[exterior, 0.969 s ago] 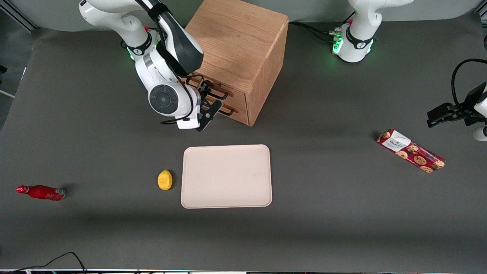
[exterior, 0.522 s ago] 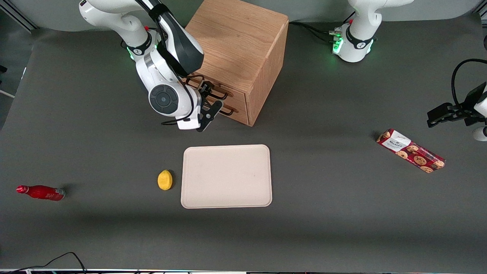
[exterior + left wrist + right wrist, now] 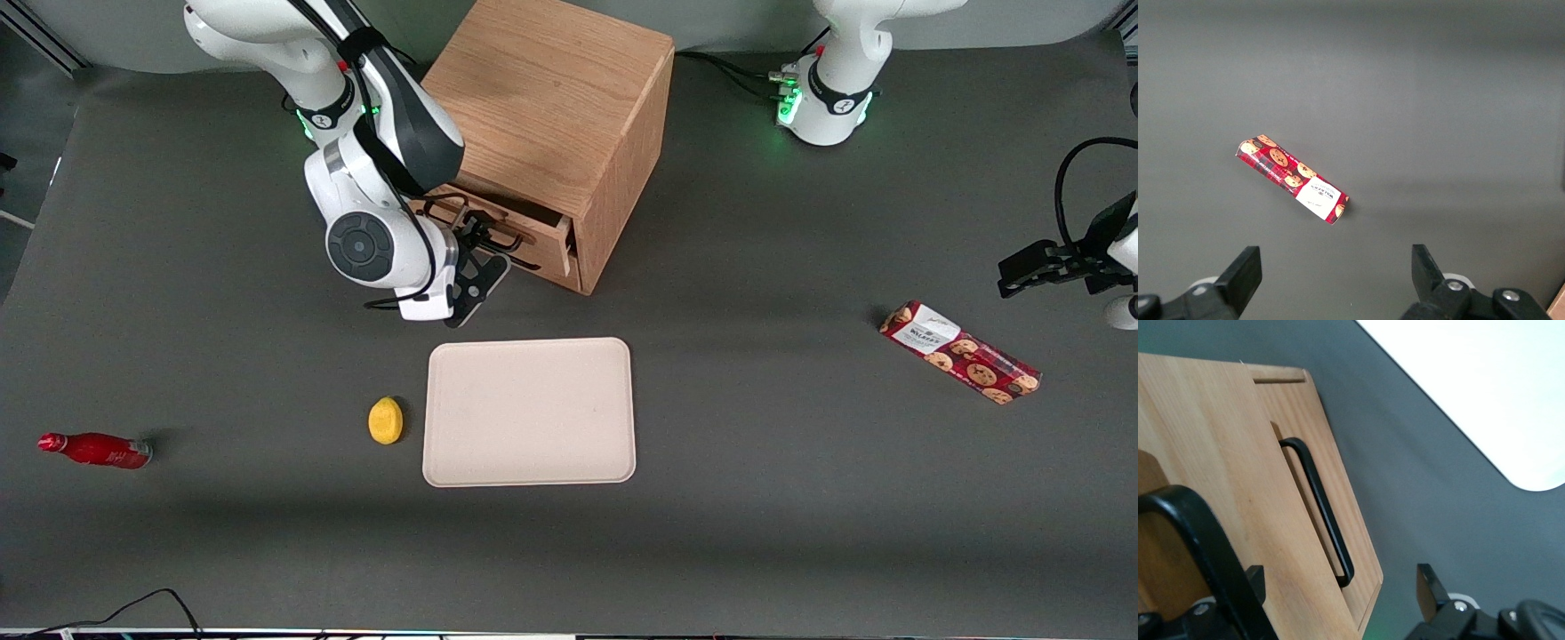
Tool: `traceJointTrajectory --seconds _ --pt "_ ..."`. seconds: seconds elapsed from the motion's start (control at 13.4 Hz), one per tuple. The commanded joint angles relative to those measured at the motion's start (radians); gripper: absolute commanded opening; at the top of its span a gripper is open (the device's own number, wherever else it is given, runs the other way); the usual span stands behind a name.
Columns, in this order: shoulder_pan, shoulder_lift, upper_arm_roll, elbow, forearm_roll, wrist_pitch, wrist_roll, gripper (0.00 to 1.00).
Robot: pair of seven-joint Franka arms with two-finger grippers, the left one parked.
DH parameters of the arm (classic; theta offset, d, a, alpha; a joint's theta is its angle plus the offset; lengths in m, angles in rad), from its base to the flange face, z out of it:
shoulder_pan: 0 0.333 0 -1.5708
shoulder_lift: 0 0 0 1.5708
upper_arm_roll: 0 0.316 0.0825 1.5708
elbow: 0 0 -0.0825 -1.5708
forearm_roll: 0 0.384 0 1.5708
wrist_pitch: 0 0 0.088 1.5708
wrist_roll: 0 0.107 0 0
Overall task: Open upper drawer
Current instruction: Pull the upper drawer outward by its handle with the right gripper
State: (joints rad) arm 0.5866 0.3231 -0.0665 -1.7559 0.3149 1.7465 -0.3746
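The boxy wooden cabinet (image 3: 551,98) stands at the back of the table. Its upper drawer (image 3: 544,233) sticks out a short way from the cabinet front, with a dark gap above it. My right gripper (image 3: 484,236) is at the upper drawer's thin dark wire handle (image 3: 444,206), in front of the drawer. In the right wrist view the gripper (image 3: 1341,583) is open, its fingers (image 3: 1429,587) wide apart. That handle (image 3: 1198,533) runs as a thick black bar close by one finger. The upper drawer front (image 3: 1218,453) partly covers the lower drawer (image 3: 1358,540) and its handle (image 3: 1321,513).
A beige tray (image 3: 530,412) lies nearer the front camera than the cabinet, with a yellow lemon (image 3: 385,420) beside it. A red bottle (image 3: 96,450) lies toward the working arm's end of the table. A red cookie pack (image 3: 960,352) lies toward the parked arm's end.
My gripper and wrist have moved away from the cabinet front, toward the front camera. The upper drawer has slid out a little with them; earlier it sat flush.
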Motion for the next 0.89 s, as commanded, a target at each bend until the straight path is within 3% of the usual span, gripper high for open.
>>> traceJointTrajectory --seconds 0.0,0.82 --pt "-0.03 0.036 0.001 0.045 0.01 0.005 -0.072 1.0" --pt "-0.108 0.094 0.001 0.121 0.02 0.004 -0.145 1.0"
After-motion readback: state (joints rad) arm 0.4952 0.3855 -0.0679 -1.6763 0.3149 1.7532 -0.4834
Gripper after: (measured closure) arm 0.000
